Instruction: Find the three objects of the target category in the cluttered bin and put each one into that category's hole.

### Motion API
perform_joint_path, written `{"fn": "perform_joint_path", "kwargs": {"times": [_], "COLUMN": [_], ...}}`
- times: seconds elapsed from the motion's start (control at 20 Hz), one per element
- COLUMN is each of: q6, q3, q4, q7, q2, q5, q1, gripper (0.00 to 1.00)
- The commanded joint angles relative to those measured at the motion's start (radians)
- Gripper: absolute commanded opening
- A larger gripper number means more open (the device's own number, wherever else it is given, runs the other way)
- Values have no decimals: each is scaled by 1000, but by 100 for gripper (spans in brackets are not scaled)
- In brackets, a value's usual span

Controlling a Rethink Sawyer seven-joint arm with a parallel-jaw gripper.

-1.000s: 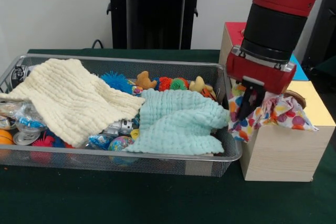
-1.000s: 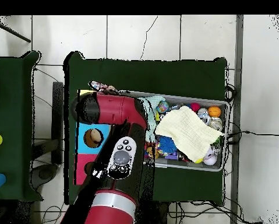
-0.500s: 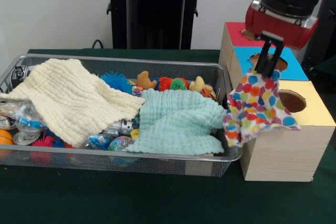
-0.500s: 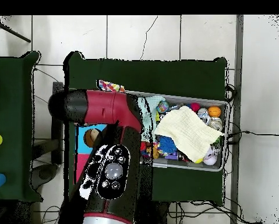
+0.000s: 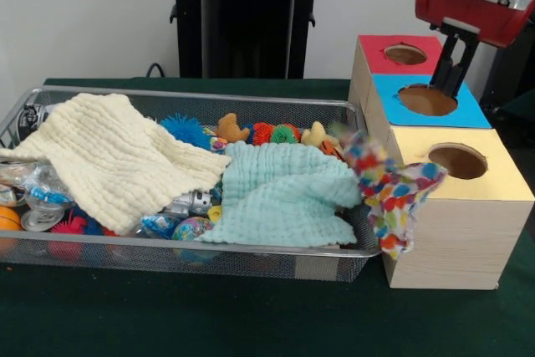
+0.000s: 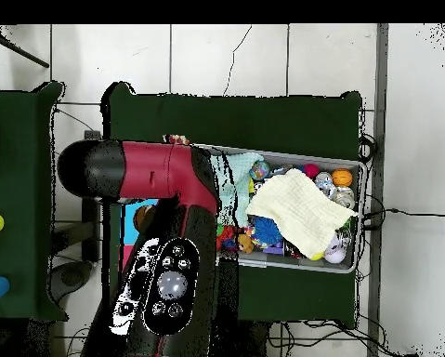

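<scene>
A white cloth with bright polka dots (image 5: 391,194) hangs blurred over the near corner of the yellow-faced box (image 5: 501,180), between it and the wire mesh bin (image 5: 192,94). It is outside the round hole (image 5: 456,160). A bit of it shows in the overhead view (image 6: 176,139). My gripper (image 5: 450,81) is raised above the blue-faced box, open and empty, well above the cloth. No other dotted pieces show in the bin. In the overhead view my arm (image 6: 165,270) hides the gripper and most of the boxes.
In the bin a cream waffle cloth (image 5: 117,156) and a mint waffle cloth (image 5: 284,194) cover small toys and balls. The blue-faced box (image 5: 476,111) and red-faced box (image 5: 376,43) stand behind the yellow one. The black pedestal (image 5: 247,14) stands behind the bin.
My gripper lifted the dotted cloth up from the yellow box, then rose further toward the blue box. The cloth came out of it and dropped onto the yellow box's corner.
</scene>
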Motion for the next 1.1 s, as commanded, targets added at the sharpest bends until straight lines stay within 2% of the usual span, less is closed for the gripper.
{"fn": "perform_joint_path", "kwargs": {"times": [0.05,0.2,0.3,0.45,0.55,0.9,1.1], "q6": [-28,-27,-28,-52,-62,-51,-74], "q3": [120,102,62,-39,-62,-126,-123], "q4": [60,39,13,-79,-112,-237,-288], "q7": [80,92,112,136,146,172,122], "q2": [38,42,39,49,56,97,100], "q5": [14,-5,-39,-120,-130,-166,-177], "q1": [-9,4,30,68,70,76,43], "gripper": [0,0,0,0,0,0,0]}}
